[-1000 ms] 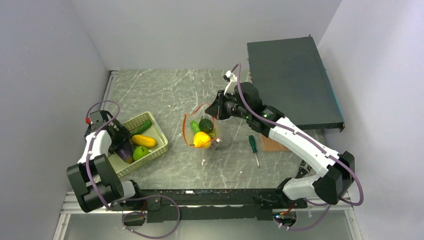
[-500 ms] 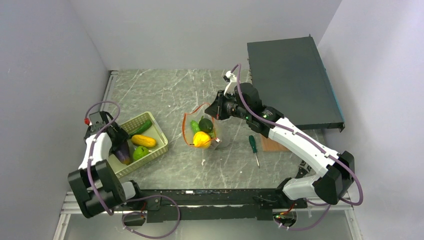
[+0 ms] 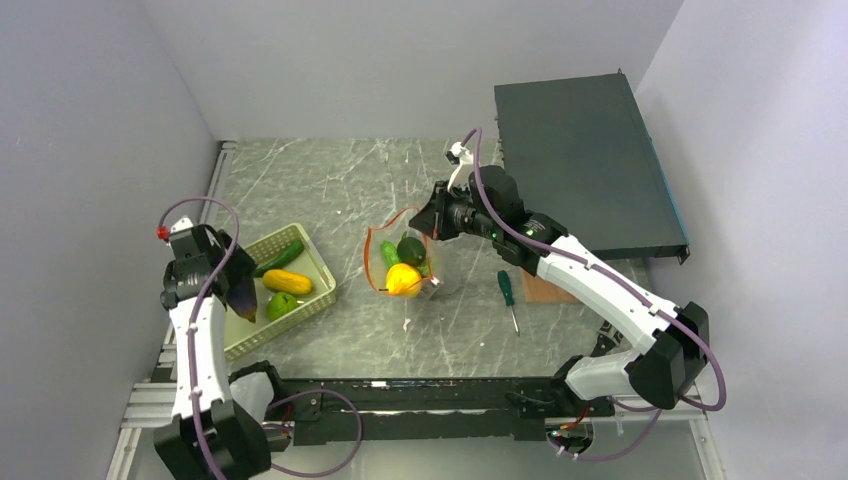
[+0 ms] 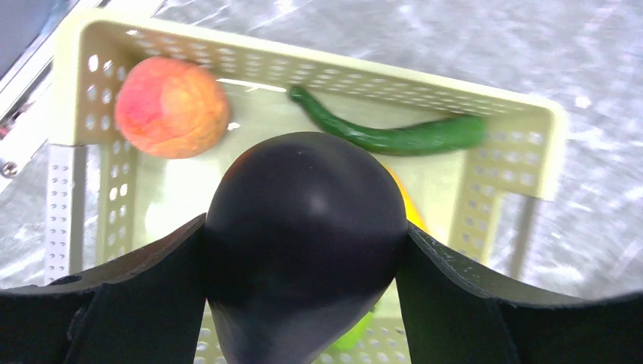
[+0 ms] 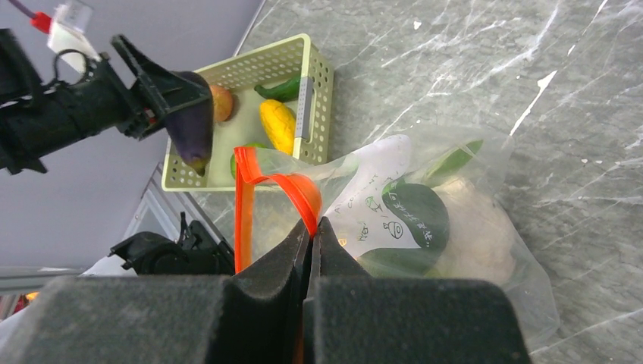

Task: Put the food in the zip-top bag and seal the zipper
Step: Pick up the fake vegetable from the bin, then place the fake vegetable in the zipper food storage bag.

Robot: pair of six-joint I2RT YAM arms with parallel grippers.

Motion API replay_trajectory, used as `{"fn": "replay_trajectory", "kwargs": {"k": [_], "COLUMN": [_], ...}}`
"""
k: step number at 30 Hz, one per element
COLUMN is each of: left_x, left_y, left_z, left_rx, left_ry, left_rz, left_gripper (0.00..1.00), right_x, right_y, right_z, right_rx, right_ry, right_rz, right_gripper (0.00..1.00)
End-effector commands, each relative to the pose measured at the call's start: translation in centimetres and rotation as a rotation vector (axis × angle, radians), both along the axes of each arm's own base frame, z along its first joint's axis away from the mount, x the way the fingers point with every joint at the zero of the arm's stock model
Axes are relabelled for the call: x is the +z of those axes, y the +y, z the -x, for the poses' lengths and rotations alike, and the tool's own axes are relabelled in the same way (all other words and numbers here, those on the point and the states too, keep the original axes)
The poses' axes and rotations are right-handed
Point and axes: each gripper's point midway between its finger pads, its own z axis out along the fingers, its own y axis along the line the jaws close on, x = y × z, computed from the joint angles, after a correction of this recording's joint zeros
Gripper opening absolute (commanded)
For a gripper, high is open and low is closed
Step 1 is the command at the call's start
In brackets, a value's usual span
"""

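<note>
Basket and bag hold food; left jaws grip eggplant, right jaws pinch zipper.

Clear zip-top bag on the surface, mouth open, red-orange zipper lifted in a loop; yellow piece and dark green piece inside. Dark purple eggplant clamped in left gripper above basket.

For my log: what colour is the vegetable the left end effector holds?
Dark purple vegetable; best seen from left wrist.

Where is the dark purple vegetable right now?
In the top view it is at the table's left side: the dark purple vegetable is clamped in the left gripper above the light green basket.
</note>
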Motion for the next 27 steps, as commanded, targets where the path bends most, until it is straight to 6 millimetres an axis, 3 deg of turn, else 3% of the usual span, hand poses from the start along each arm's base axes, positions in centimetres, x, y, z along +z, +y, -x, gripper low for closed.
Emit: {"fn": "replay_trajectory", "kwargs": {"k": [1, 4, 9, 14, 16, 20, 27], "left_x": [6.1, 9.0, 13.1, 17.0, 19.4, 23.4, 27.2], "left_y": [-2.9, -6.4, -13.9, -20.8, -23.1, -25.8, -29.0], "left_z": [-1.4, -2.0, -2.4, -1.5, -0.7, 1.1, 3.1], "left_rx": [-0.177, -0.32, -0.634, -0.887, -0.974, -1.105, -1.288], "left_ry": [-0.184, -0.294, -0.444, -0.56, -0.672, -0.882, -1.151], "left_rz": [0.016, 0.118, 0.348, 0.411, 0.43, 0.436, 0.417], "left_gripper": [0.1, 0.1, 0.06, 0.02, 0.0, 0.0, 0.0], "right_x": [2.8, 2.6, 2.4, 2.6, 2.7, 2.8, 3.7], "right_y": [0.4, 0.7, 1.0, 1.1, 1.3, 1.6, 2.9], "right_z": [-0.1, -0.2, -0.3, -0.4, -0.4, -0.3, 0.5], "right_rx": [0.011, 0.017, 0.021, 0.023, 0.024, 0.036, 0.081], "right_ry": [-0.066, -0.058, -0.049, -0.048, -0.047, -0.032, 0.02], "right_rz": [-0.069, -0.073, -0.078, -0.084, -0.09, -0.111, -0.194], "right_gripper": [0.0, 0.0, 0.0, 0.0, 0.0, 0.0, 0.0]}}
